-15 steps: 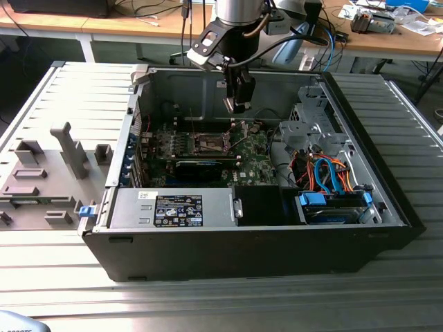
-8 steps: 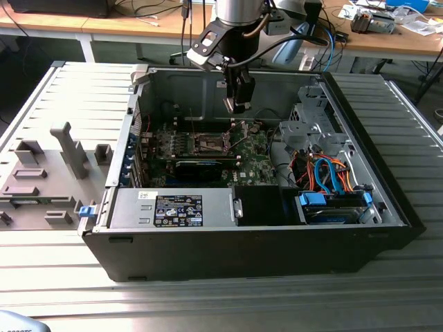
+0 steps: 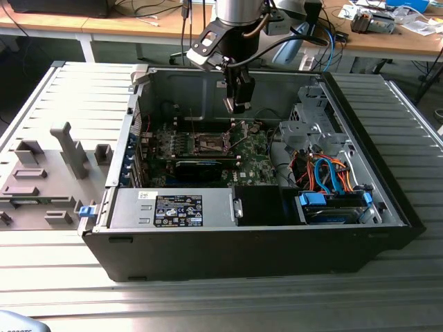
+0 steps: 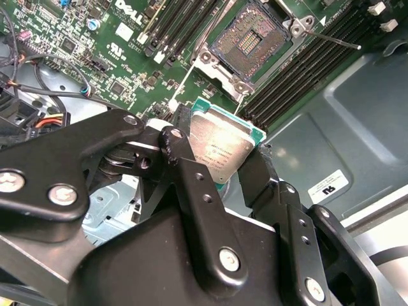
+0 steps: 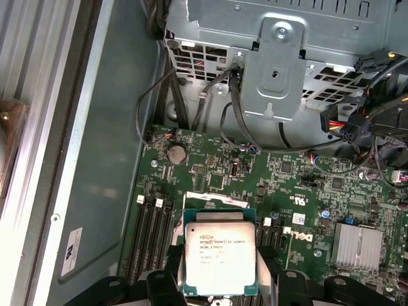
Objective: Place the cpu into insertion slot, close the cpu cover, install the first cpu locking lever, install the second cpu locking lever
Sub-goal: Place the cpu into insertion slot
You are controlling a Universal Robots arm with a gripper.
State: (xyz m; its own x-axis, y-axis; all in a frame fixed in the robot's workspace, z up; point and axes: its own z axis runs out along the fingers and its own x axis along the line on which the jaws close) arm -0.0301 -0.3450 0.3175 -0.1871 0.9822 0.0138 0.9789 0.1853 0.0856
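Inside the open computer case [image 3: 208, 256] on the ridged worktop [image 3: 208, 304], the jaws were seen in the exterior view hanging from the arm [image 3: 232, 41] above the green motherboard [image 3: 252, 155], near the insertion slot [image 3: 208, 143]. In the second wrist view, the cpu [image 4: 220, 150] was held by its edges between the black fingers [image 4: 191, 185], the jaws being about half open around it. It was kept clear of the insertion slot [image 4: 252, 38], which lay uncovered with its contacts exposed and nothing seated in it. A thin locking lever [image 4: 335, 40] was seen jutting out beside the socket. In the first wrist view, the cpu [image 5: 220, 258] was shown with its silvery top facing the camera, held over the motherboard [image 5: 287, 178], with the metal drive cage [image 5: 280, 64] beyond the board.
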